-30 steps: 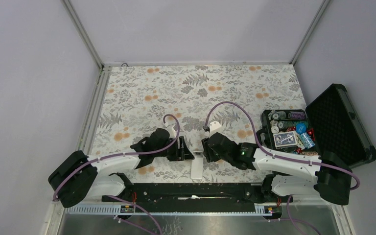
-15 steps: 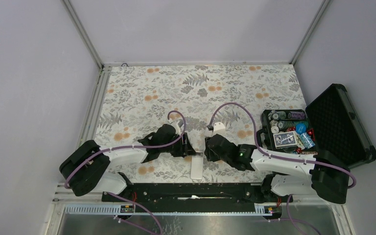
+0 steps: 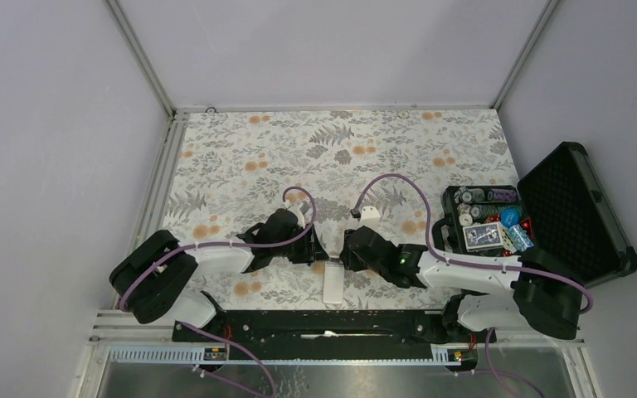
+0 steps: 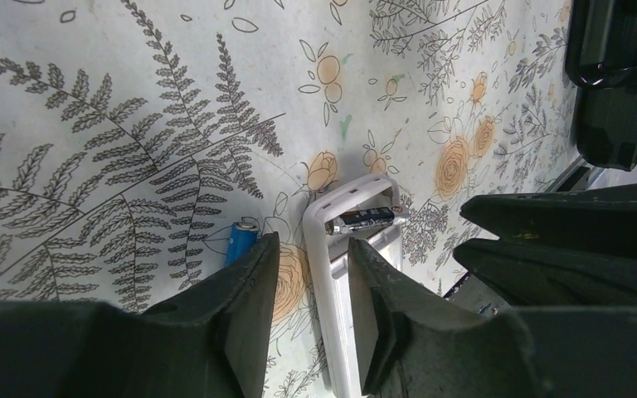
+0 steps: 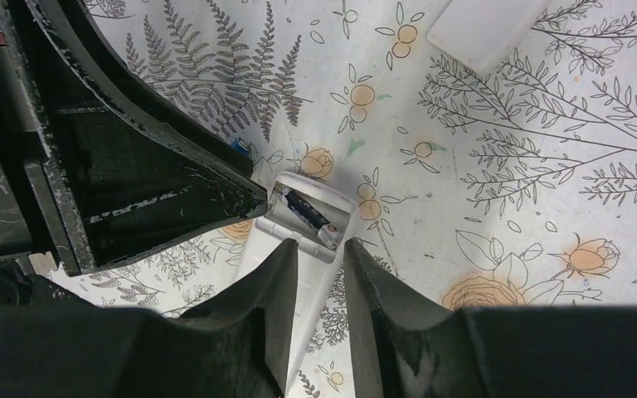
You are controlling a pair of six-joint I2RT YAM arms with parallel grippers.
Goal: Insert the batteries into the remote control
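The remote control (image 3: 332,286) lies flat, back up, on the flower-printed surface (image 3: 299,157) at the lower middle of the overhead view, just above the arms' base rail. Its battery bay sits open at the upper end. In the left wrist view one battery (image 4: 363,220) lies crosswise in that bay, and a loose blue battery (image 4: 239,242) rests on the surface just to the left of the remote. The left hand (image 4: 311,249) is partly open and grips nothing: one finger is over the surface beside the remote, the other over the remote's body. The right hand (image 5: 319,249) faces it from the other side, its fingers a narrow gap apart over the remote just below the bay, with nothing held. A flat white plastic piece (image 5: 485,29) lies at the upper right of the right wrist view. An open black case (image 3: 576,207) of chips and cards stands at the right edge.
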